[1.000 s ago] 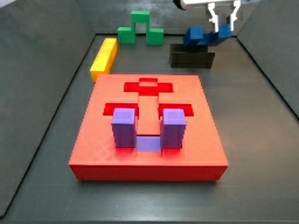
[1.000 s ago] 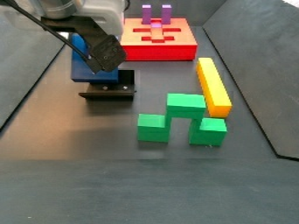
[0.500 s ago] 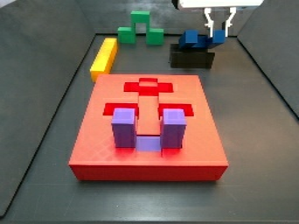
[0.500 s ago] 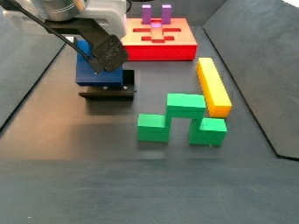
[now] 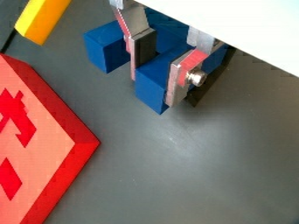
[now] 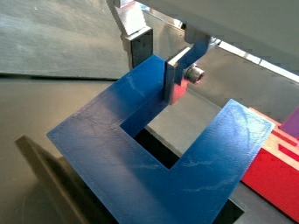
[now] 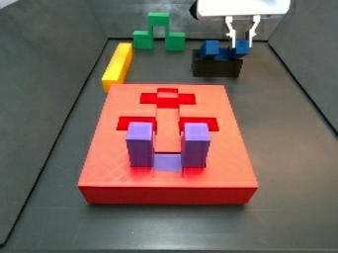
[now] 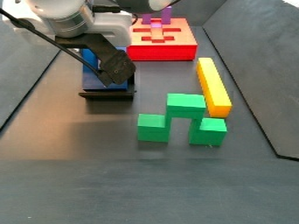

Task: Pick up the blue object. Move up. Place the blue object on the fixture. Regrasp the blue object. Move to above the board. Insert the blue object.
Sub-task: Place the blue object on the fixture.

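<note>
The blue object lies flat on the black fixture at the far right, prongs sideways. My gripper reaches down, holding one prong. In both wrist views the fingers straddle that prong of the blue object, one finger in the slot and one outside, both pressed against it. From a side view the gripper covers most of the blue object above the fixture. The red board lies nearer the front with cross-shaped recesses.
A purple U-shaped block sits in the board. A yellow bar lies beside the board, and green blocks stand at the back. Dark walls rise on both sides of the floor.
The blue object, tilted in the gripper a second ago, now lies level on the fixture. The gripper has shifted sideways and come down still holding one prong.
</note>
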You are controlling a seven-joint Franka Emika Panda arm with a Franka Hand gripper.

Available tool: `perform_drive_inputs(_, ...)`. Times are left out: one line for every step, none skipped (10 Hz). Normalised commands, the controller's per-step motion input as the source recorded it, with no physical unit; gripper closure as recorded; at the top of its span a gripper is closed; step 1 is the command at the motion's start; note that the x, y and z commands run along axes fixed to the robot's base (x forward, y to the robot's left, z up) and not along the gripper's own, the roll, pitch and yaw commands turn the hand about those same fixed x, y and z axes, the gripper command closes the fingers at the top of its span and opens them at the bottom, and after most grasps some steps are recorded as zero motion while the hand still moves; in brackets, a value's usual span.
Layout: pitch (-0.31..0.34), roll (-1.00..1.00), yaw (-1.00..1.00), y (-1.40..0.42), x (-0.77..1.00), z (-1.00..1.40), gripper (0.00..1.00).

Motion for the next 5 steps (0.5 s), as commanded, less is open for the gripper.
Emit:
perform_drive_inputs(0.02,-0.2,0.0,0.19,0.0,0.0,1.0)
perform_drive_inputs(0.0,0.0,0.0,0.0,0.0,-0.03,1.0)
perform_drive_inputs(0.009,0.0,0.0,0.0,0.0,-0.05,1.0)
perform_drive_inputs(0.0,-0.05,0.0,0.0,-0.05,-0.14,1.0)
perform_drive_inputs(0.0,-0.03,0.0,0.0,-0.05,-0.11,1.0)
